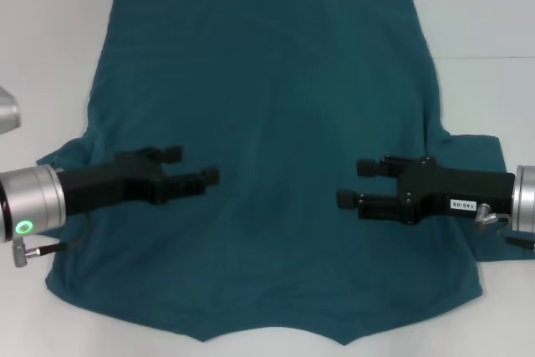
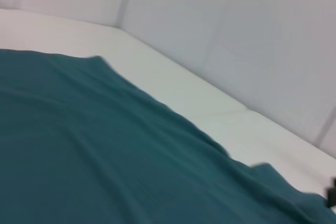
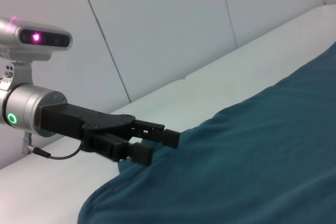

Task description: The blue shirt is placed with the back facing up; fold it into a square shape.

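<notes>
The blue shirt [image 1: 267, 148] lies spread flat on the white table, plain side up, hem at the far edge and collar notch at the near edge. My left gripper [image 1: 194, 166] hovers over the shirt's left half, open, with nothing between its fingers. Over the right half, facing it, my right gripper [image 1: 357, 183] is open and holds nothing. The right wrist view shows the left gripper [image 3: 157, 146] above the cloth [image 3: 247, 166]. The shirt [image 2: 94, 150] and table show in the left wrist view.
The white table [image 1: 58, 31] shows bare on both sides of the shirt, with a white wall panel [image 2: 236, 35] behind it. A grey object [image 1: 7, 110] sits at the left edge.
</notes>
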You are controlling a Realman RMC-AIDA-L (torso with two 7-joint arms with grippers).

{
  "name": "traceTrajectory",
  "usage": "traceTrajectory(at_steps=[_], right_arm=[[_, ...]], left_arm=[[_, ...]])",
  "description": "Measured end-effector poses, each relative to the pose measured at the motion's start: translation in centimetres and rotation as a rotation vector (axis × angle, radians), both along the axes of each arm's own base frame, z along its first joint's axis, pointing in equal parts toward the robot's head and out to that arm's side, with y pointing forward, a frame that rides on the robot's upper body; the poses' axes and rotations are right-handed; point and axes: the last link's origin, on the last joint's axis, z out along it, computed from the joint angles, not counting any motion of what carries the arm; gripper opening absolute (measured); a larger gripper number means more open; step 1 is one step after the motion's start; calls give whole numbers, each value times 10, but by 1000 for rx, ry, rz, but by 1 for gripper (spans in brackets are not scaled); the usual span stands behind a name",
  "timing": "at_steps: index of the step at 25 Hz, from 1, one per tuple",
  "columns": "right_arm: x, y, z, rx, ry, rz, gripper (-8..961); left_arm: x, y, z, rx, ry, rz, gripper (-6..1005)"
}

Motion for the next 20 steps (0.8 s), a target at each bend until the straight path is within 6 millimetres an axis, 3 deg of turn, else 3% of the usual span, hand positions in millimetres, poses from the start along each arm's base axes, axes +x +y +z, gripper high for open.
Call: traceTrajectory(at_steps=[8,20], right_arm=[[-3,1,0,9,20,-3,825],[-8,4,0,21,55,-12,824]], left_arm=[[-24,10,17,124,-43,190,892],[-67,2,43,270,-65,401,875]])
